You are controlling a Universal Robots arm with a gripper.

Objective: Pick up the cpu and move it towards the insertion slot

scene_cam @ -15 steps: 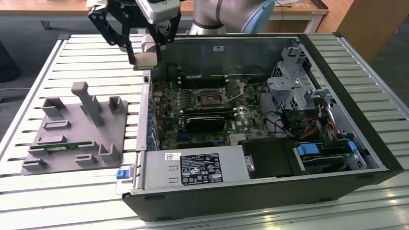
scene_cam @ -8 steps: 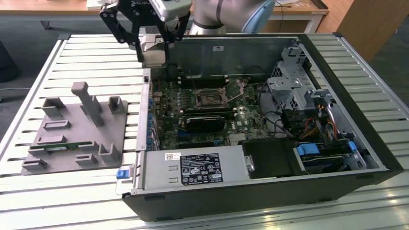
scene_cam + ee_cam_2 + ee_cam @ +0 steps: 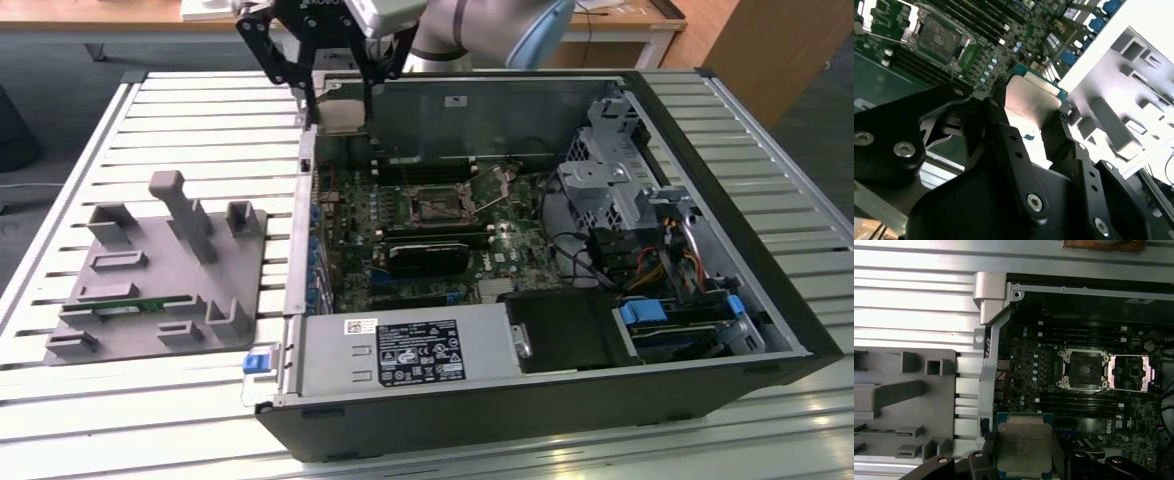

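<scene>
My gripper [image 3: 1024, 467] is closed on the cpu [image 3: 1024, 447], fingers [image 3: 1004, 130] clamped on two opposite edges — it hangs in the air above the open computer case [image 3: 694, 130], near its wall beside the grey fixture [image 3: 160, 270]. The insertion slot [image 3: 1082, 370] sits well apart, deeper on the motherboard [image 3: 1044, 390]. My worry is the thin edge grip — a jolt could tilt the chip or let it slip onto the board.

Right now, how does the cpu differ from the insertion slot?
The cpu is held in the gripper above the case; the insertion slot sits fixed on the motherboard. The cpu has a shiny silver top; the insertion slot has a dark centre inside a metal frame. Both are square.
</scene>
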